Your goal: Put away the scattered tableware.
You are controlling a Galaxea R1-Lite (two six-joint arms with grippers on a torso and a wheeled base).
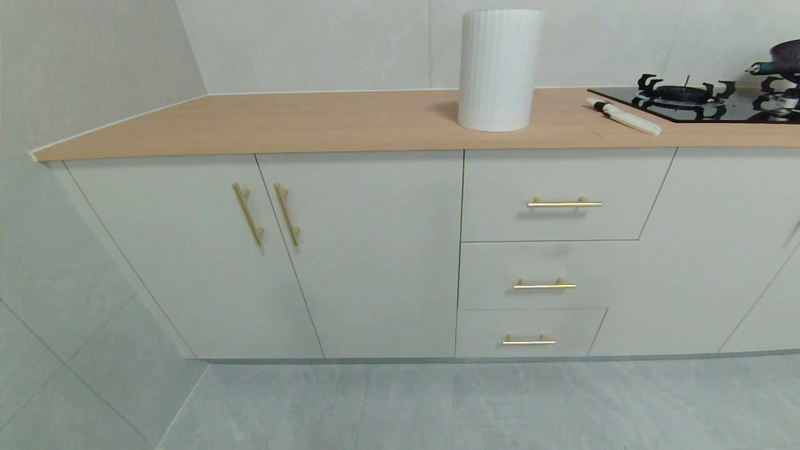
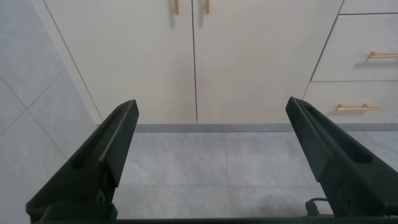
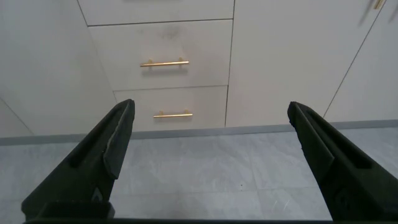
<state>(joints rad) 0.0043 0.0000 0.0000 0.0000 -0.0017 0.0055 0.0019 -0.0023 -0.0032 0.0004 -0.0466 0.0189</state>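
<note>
A white ribbed cylindrical holder (image 1: 499,69) stands on the wooden countertop (image 1: 300,122). To its right a white-handled utensil (image 1: 623,117), perhaps a knife, lies flat on the counter beside the hob. My left gripper (image 2: 211,112) hangs low, open, with nothing between its fingers, facing the floor and the double cabinet doors (image 2: 193,56). My right gripper (image 3: 211,112) is likewise low and open, holding nothing, facing the lower drawers (image 3: 163,53).
A black gas hob (image 1: 700,100) with pan supports sits at the counter's right end, a dark pot (image 1: 784,56) on it. Below are two cabinet doors with gold handles (image 1: 267,212) and three drawers (image 1: 562,200). A tiled wall closes the left side; grey floor lies in front.
</note>
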